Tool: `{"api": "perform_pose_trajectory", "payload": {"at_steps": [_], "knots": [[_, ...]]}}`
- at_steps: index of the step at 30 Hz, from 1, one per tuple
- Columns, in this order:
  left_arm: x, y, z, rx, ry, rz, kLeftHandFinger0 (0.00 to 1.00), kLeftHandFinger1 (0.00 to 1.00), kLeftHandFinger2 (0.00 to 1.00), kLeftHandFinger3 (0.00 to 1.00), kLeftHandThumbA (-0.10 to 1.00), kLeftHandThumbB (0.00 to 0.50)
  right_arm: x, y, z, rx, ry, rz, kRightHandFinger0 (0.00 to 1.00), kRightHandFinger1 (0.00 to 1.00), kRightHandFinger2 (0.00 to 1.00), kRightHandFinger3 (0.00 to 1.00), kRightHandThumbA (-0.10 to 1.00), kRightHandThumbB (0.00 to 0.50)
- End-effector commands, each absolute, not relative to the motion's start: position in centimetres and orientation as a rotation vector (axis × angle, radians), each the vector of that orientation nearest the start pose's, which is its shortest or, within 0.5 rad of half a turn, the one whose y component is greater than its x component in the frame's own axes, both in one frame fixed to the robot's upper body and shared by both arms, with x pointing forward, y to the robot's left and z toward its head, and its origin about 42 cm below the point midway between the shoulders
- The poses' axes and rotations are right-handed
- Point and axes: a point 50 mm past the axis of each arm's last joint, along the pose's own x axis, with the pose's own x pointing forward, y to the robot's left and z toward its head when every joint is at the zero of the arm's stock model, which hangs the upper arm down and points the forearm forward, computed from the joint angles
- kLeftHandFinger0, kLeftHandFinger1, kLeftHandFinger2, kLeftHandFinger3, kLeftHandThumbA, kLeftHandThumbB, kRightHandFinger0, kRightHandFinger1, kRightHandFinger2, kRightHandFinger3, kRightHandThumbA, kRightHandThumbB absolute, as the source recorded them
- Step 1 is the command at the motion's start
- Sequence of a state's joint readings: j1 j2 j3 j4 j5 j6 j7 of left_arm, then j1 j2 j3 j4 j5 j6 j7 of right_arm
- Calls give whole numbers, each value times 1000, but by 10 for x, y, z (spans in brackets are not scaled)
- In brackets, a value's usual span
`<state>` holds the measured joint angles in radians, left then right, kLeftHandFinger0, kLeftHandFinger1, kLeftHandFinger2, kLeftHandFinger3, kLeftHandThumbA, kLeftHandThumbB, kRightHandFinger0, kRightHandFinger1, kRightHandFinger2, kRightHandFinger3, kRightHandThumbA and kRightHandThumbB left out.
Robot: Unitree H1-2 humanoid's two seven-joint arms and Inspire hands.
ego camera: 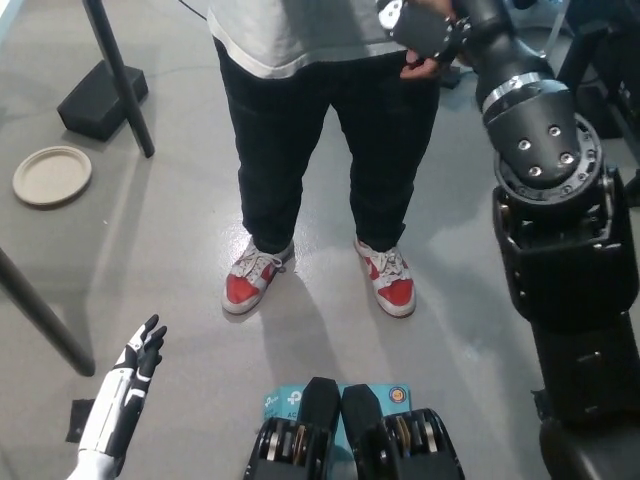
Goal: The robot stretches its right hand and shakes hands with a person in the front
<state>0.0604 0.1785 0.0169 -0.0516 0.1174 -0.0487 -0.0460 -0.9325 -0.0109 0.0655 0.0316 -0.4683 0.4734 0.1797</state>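
Two hands: your right hand (425, 30) sits high at the picture's top, clasped with the person's hand (428, 66); keep the grip gentle.
Person (320, 110): standing directly ahead.
Left hand (143, 350): resting low, fingers apart, holding nothing.
Plate (51, 176): on the floor, well clear.

Grey floor (170, 240); round plate (51, 176); black stand (118, 75)
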Motion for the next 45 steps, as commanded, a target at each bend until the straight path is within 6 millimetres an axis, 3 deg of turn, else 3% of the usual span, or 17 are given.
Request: {"api": "perform_pose_trajectory", "payload": {"at_steps": [1, 5, 8, 16, 18, 19, 23, 25, 26, 28, 31, 32, 34, 40, 42, 44, 45], "knots": [[270, 277, 112, 319, -74, -32, 1000, 1000, 1000, 1000, 1000, 64, 511, -87, 395, -617, -245, 134, 858, 936, 1000, 1000, 178, 191], [271, 277, 112, 316, -70, -30, 1000, 1000, 1000, 1000, 1000, 65, 521, -85, 385, -641, -198, 131, 857, 928, 998, 1000, 189, 191], [270, 278, 109, 319, -60, -37, 1000, 1000, 1000, 1000, 1000, 67, 545, -81, 330, -678, -41, 169, 867, 952, 1000, 1000, 190, 207], [272, 278, 109, 322, -72, -37, 1000, 1000, 1000, 1000, 1000, 70, 545, -86, 320, -714, -35, 189, 894, 981, 1000, 1000, 282, 242], [272, 279, 111, 327, -60, -33, 1000, 1000, 1000, 1000, 1000, 81, 527, -93, 355, -700, -119, 228, 799, 880, 888, 1000, 470, 348], [271, 279, 111, 325, -59, -30, 1000, 1000, 1000, 1000, 1000, 80, 521, -95, 365, -701, -151, 237, 692, 728, 726, 1000, 483, 359], [275, 280, 115, 329, -73, -33, 1000, 1000, 1000, 1000, 1000, 80, 472, -104, 443, -649, -431, 268, 885, 977, 999, 1000, 502, 380], [275, 280, 115, 329, -75, -28, 1000, 1000, 1000, 1000, 1000, 81, 436, -107, 481, -652, -593, 251, 1000, 1000, 1000, 1000, 517, 352], [276, 280, 115, 330, -78, -28, 1000, 1000, 1000, 1000, 1000, 78, 422, -109, 495, -637, -654, 252, 625, 621, 693, 1000, 491, 348], [276, 280, 115, 336, -83, -27, 1000, 1000, 1000, 1000, 1000, 72, 383, -116, 530, -655, -804, 237, 914, 1000, 1000, 1000, 527, 328], [277, 280, 117, 331, -90, -24, 1000, 1000, 1000, 1000, 1000, 66, 342, -121, 561, -648, -951, 188, 959, 1000, 1000, 1000, 524, 345], [277, 280, 118, 328, -92, -24, 1000, 1000, 1000, 1000, 1000, 74, 333, -122, 567, -645, -989, 188, 845, 962, 1000, 1000, 530, 350], [277, 279, 118, 327, -91, -25, 1000, 1000, 1000, 1000, 1000, 83, 318, -125, 577, -703, -1036, 164, 1000, 1000, 1000, 1000, 560, 318], [275, 278, 118, 327, -84, -32, 1000, 1000, 1000, 1000, 1000, 93, 359, -114, 547, -697, -833, 202, 1000, 1000, 1000, 1000, 472, 315], [275, 277, 118, 324, -84, -33, 1000, 1000, 1000, 1000, 1000, 90, 386, -109, 526, -696, -726, 250, 724, 797, 919, 1000, 409, 299], [276, 278, 118, 325, -84, -26, 1000, 1000, 1000, 1000, 1000, 83, 423, -100, 495, -715, -559, 260, 934, 1000, 1000, 1000, 492, 347], [277, 278, 117, 323, -83, -25, 1000, 1000, 1000, 1000, 1000, 82, 432, -97, 487, -710, -517, 272, 1000, 1000, 1000, 1000, 484, 346]]}}
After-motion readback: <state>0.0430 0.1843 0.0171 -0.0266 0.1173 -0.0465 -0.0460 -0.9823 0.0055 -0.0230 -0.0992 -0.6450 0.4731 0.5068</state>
